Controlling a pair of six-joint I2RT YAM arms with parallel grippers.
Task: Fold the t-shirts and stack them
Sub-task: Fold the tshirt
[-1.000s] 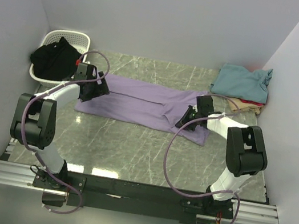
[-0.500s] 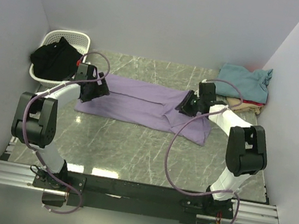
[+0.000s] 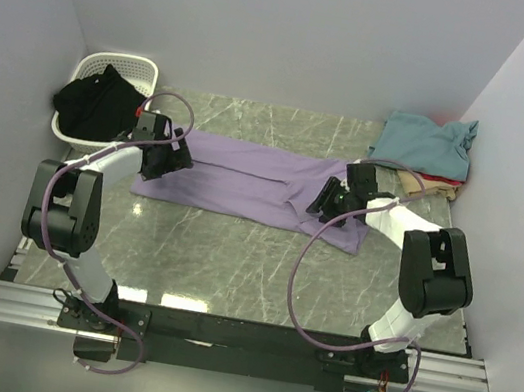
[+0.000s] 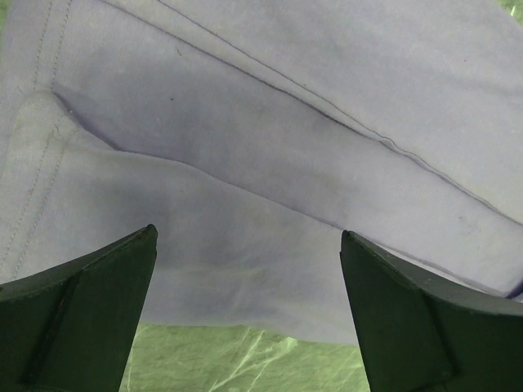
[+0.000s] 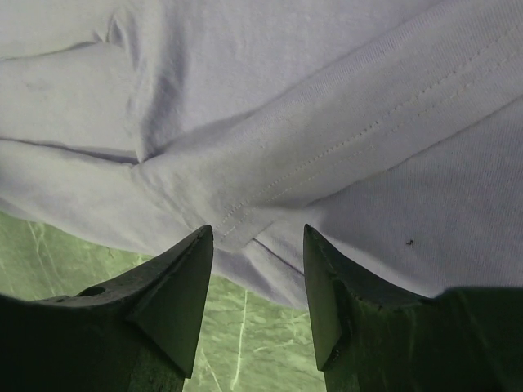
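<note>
Lavender t-shirt (image 3: 244,181) lies spread across the worktop (image 3: 232,252). My right jaws, half open, have swung back to its near hem. My left jaws hover wide apart over the other end. The fold looks imminent.

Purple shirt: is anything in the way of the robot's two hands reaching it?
Nothing visible. The left gripper and right gripper are both right above the purple shirt, jaws open, with only cloth beneath.

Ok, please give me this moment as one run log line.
lavender t-shirt: laid out | left gripper: open, over its left end | right gripper: open, at its right edge
</note>
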